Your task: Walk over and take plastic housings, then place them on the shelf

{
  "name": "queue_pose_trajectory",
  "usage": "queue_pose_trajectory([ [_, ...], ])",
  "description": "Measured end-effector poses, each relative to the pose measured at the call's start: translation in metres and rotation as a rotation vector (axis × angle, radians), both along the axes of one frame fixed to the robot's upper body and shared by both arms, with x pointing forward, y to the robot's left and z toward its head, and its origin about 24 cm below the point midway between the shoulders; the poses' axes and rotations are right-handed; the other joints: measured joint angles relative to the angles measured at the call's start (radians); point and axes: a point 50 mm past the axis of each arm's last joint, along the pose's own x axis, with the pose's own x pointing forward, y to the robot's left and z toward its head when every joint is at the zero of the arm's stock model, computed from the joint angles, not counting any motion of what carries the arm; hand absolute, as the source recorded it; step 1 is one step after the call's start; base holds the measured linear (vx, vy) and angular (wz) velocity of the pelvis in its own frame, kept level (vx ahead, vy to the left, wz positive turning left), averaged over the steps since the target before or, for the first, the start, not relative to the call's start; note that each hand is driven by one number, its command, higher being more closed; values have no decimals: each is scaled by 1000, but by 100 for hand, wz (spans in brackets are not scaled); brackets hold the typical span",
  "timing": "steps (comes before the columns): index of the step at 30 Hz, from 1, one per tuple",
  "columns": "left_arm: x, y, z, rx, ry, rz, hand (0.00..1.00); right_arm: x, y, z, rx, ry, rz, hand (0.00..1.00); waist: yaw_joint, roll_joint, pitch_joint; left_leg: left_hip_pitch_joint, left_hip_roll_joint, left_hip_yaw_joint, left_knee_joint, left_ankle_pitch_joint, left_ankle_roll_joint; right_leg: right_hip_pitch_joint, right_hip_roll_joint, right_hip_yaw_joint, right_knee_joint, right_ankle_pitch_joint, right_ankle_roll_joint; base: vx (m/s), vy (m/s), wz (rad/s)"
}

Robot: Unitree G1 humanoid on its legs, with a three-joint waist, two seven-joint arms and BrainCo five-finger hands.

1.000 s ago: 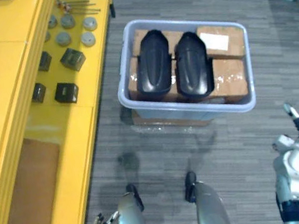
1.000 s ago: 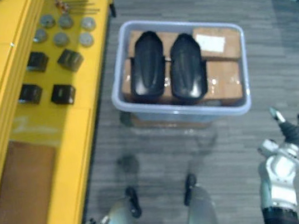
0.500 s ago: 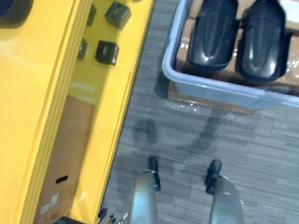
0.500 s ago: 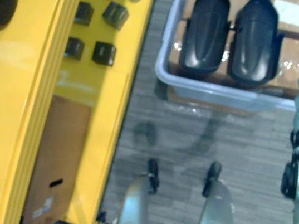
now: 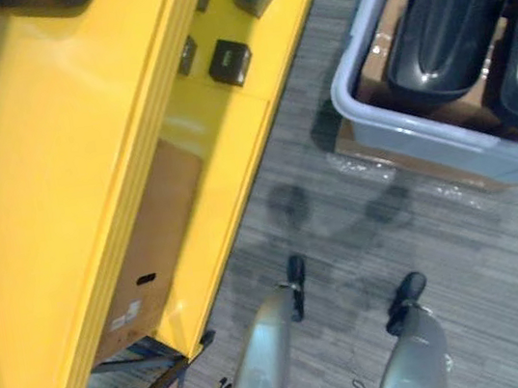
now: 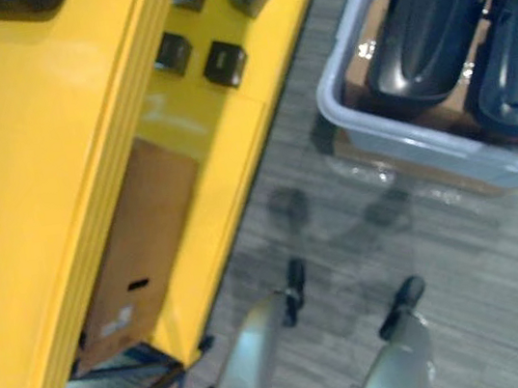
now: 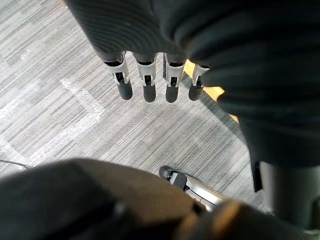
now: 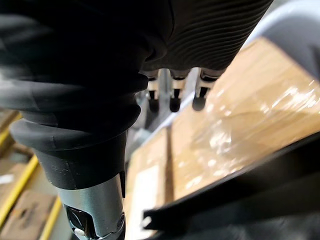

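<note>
The two black plastic housings (image 5: 448, 19) lay side by side in the grey bin (image 5: 421, 136). They rested on top of brown boxes (image 5: 373, 74) wrapped in shiny film. The bin sat on a brown box just beside the yellow shelf (image 5: 57, 146), which had some small black blocks (image 5: 230, 61) on it.

Our left hand (image 7: 145, 85) hung over bare floor. Its fingers were straight and a little apart, and it held nothing. Our right hand (image 8: 174, 100) hung over the wrapped boxes with loose, straight fingers, and it held nothing too.

We thought the housings were hard shells, smooth and round on top, so they were likely light but slippery. A pinch on the round back would probably slide off. We guessed the best place to hold one was along its two long side edges, with one hand on each side. Each housing looked wide, so two hands seemed safer than one.
</note>
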Motion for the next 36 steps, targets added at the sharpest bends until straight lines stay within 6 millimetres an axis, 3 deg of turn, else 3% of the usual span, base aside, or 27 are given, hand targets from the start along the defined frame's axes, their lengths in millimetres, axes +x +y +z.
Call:
queue_pose_trajectory([
  [8,-1,-12,-2,-45,7,4,0,-5,-4,-4,25,128,-67,0,33,50,-35,-10,-1,-2,-29,17,-5,-19,1,-3,-8,3,-2,-2,-1,1],
  [12,-1,-12,-2,-46,-2,9,0,-7,-5,-5,17,174,-66,0,38,52,-37,-13,-5,-3,-32,18,-5,-20,-1,-3,-15,4,-1,0,0,0],
  [13,0,-13,-2,-55,-6,20,0,-7,-6,-5,-3,202,-67,100,41,54,-38,-13,-6,-3,-34,18,-5,-20,-1,-3,-17,5,-1,0,0,0],
  [18,7,-18,-1,-66,-18,-21,0,-23,-20,4,-84,311,-135,100,85,83,-59,-34,-10,-7,-40,20,-2,-36,-3,-8,-24,6,-3,-2,-2,3],
  [24,8,-20,-1,-66,-21,-37,0,-37,-31,6,-121,440,-169,100,88,85,-61,-48,-12,-26,-47,27,-2,-34,3,-26,-35,14,1,13,-16,4],
  [36,8,-21,-1,-73,-17,-23,0,-37,-31,-1,-155,658,-103,100,93,89,-64,-35,2,-28,-46,26,-3,-16,16,-31,-54,16,-13,-19,-10,-2],
])
